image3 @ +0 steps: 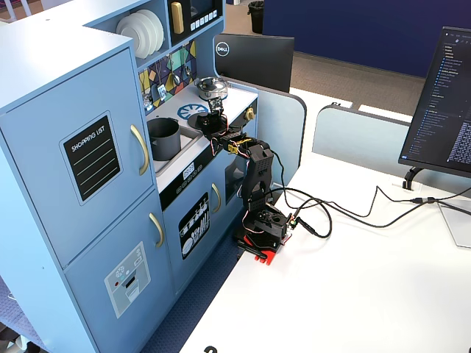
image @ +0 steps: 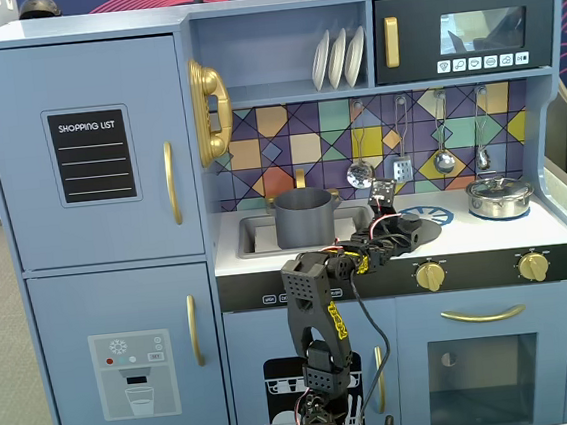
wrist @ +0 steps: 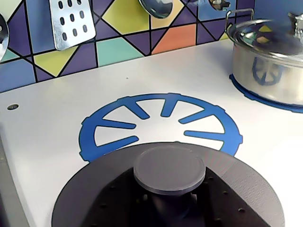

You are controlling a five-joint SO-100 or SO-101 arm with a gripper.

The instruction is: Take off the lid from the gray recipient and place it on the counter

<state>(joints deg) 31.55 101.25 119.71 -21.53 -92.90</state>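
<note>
The gray recipient [image: 304,218] stands open in the sink at the left of the counter [image: 487,235], with no lid on it; it also shows in a fixed view [image3: 163,138]. My gripper [wrist: 170,201] is shut on the stem under the knob [wrist: 169,168] of the dark gray lid [wrist: 94,189]. The lid [image: 412,228] is held flat, low over the white counter [wrist: 52,127], at the near edge of the blue burner ring [wrist: 161,118]. I cannot tell whether the lid touches the counter. The lid and gripper [image3: 211,122] are small in a fixed view.
A shiny silver pot [wrist: 267,61] with its own lid stands on the right burner, also seen in a fixed view [image: 499,197]. Utensils [image: 400,166] hang on the tiled back wall. The sink [image: 256,237] lies left of the lid.
</note>
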